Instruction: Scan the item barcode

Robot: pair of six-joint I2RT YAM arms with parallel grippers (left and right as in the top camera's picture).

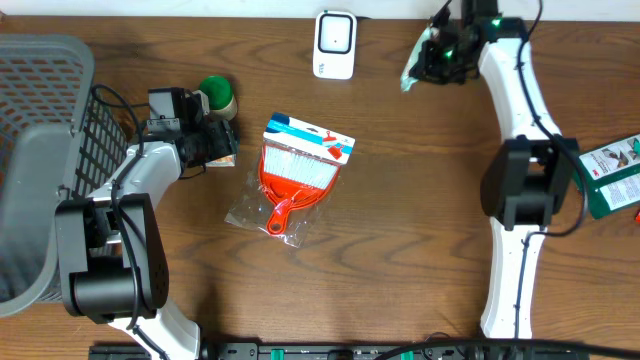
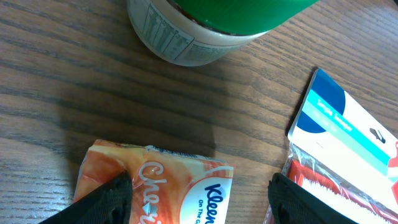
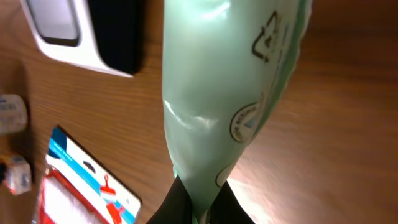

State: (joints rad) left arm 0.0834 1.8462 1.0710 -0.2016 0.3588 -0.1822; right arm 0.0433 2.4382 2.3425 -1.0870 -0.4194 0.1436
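My right gripper (image 3: 199,208) is shut on the lower end of a pale green pouch (image 3: 224,81), held above the table just right of the white barcode scanner (image 1: 335,43). In the overhead view the pouch (image 1: 412,72) hangs right of the middle of the table's back edge. The scanner (image 3: 81,31) shows at the upper left of the right wrist view. My left gripper (image 2: 202,199) stands open over an orange Kleenex tissue pack (image 2: 161,186), one finger on the pack's left part and the other past its right edge.
A green-lidded jar (image 1: 217,95) stands just behind the left gripper. A bagged red dustpan and brush set (image 1: 297,170) lies mid-table. A grey basket (image 1: 40,150) fills the left side. A green box (image 1: 612,175) lies at the right edge.
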